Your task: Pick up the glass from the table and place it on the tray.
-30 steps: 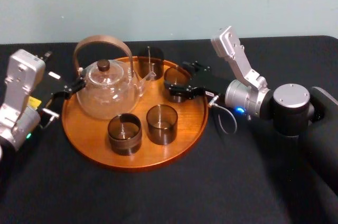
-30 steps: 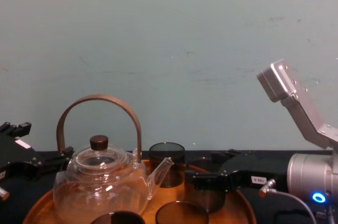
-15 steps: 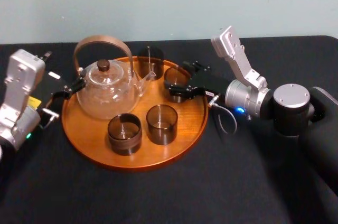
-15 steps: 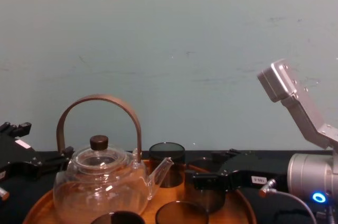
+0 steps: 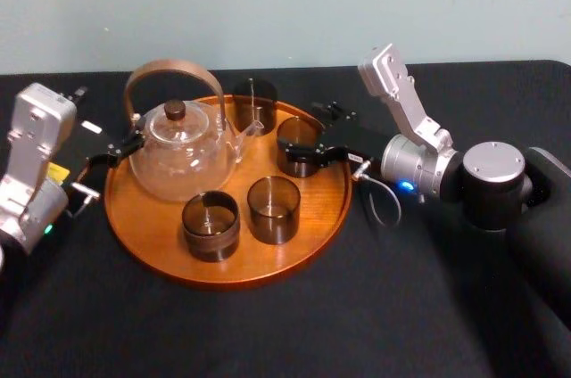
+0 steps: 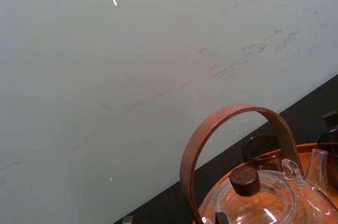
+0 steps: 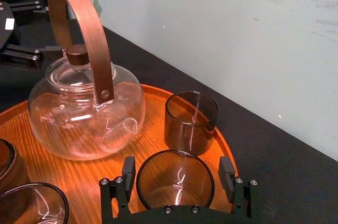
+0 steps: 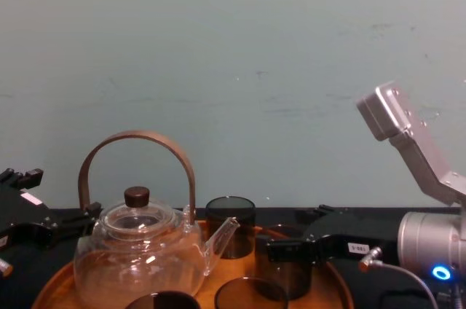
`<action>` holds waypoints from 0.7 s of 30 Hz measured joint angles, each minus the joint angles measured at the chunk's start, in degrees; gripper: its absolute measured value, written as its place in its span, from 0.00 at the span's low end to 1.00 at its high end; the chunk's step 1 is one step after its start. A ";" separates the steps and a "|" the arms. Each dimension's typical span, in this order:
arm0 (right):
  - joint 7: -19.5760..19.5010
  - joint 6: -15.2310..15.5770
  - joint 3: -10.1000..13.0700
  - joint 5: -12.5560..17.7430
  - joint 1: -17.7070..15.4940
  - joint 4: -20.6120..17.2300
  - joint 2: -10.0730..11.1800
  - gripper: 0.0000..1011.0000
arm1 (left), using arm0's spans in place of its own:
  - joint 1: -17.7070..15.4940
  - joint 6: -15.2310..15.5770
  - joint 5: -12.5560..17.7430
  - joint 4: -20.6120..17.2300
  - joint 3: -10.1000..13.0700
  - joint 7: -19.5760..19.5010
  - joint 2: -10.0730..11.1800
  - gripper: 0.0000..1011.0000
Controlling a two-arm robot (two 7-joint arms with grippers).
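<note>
The dark smoked glass [image 5: 299, 139] stands upright on the round orange-brown tray [image 5: 152, 235], at its right side. My right gripper [image 5: 301, 134] reaches in from the right and straddles it. In the right wrist view the glass [image 7: 176, 179] sits between the two fingers with a thin gap on each side, so that gripper is open. From the chest view the glass [image 8: 290, 276] shows behind the near finger. My left gripper [image 5: 107, 144] is parked open at the tray's left edge beside the teapot.
A glass teapot [image 5: 178, 151] with a brown hoop handle fills the tray's left half. Three more dark glasses stand on the tray: one at the back [image 5: 254, 103] and two in front [image 5: 273, 209] [image 5: 211, 225]. The black table [image 5: 357, 307] spreads around the tray.
The right gripper's fingers have spread off the glass, which now stands free on the tray. The right arm has stayed in place. The left arm has not moved.
</note>
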 joint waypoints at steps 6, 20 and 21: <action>0.15 0.13 0.41 0.60 -0.77 -1.20 0.57 0.99 | 0.00 0.00 0.00 0.00 0.00 0.00 0.00 1.00; -0.95 0.08 2.21 1.72 -7.46 -13.42 6.18 0.99 | 0.00 0.00 0.00 0.00 0.00 0.00 0.00 1.00; -1.21 -0.25 2.59 1.82 -8.56 -15.40 7.09 0.99 | 0.00 0.00 0.00 0.00 0.00 0.00 0.00 1.00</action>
